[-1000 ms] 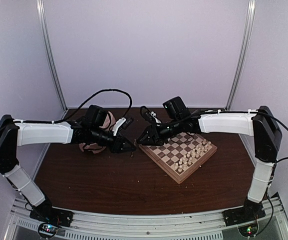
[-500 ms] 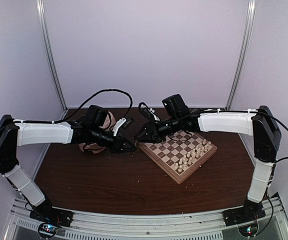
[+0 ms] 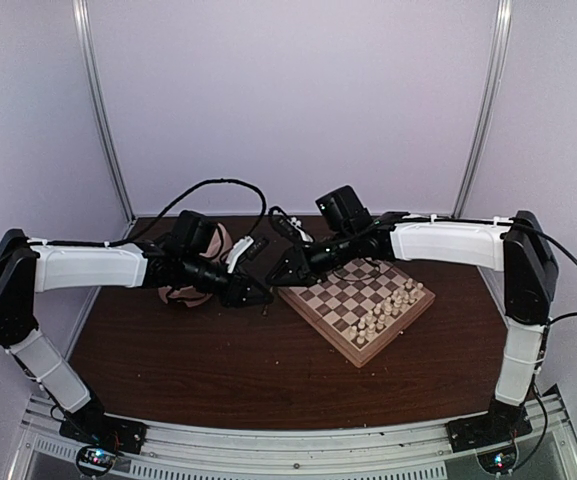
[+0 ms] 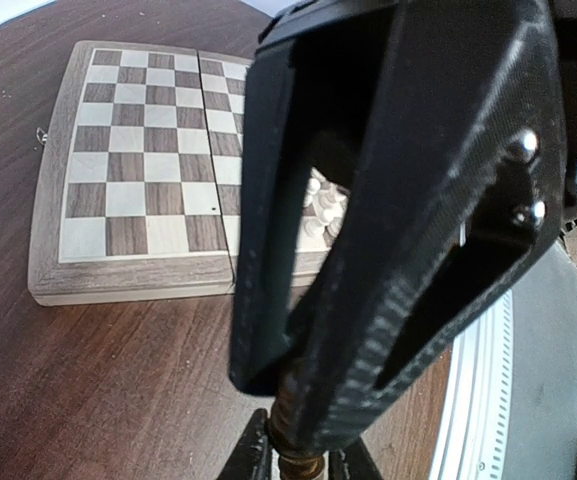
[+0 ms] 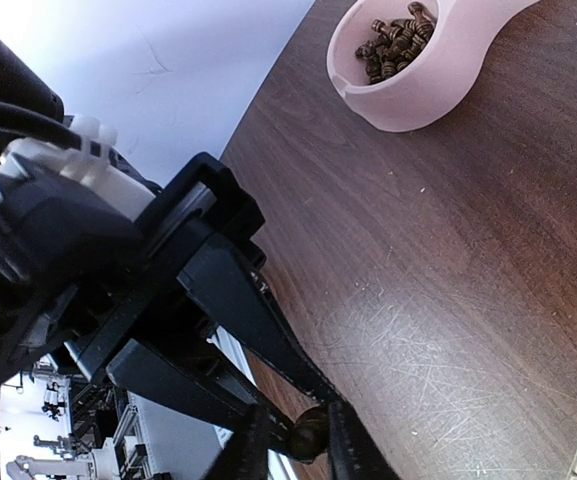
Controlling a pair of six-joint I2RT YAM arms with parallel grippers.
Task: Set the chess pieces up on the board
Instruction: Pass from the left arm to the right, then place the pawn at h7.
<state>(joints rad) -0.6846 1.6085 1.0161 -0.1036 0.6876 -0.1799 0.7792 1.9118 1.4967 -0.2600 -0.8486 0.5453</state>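
The desk (image 3: 198, 370) is dark brown wood, its top marked with fine scratches where the light catches it. The board (image 3: 340, 300) lies flat on it, right of centre toward the back and turned at an angle to the desk's edges. A pink double bowl (image 5: 418, 85) stands on the bare wood to the board's left, apart from it.

Soft even light; wrist views distorted, blurred up close.

No lettering, label, brand mark or number is legible anywhere, neither on the board (image 3: 353, 300) nor on the bench (image 3: 218, 370).
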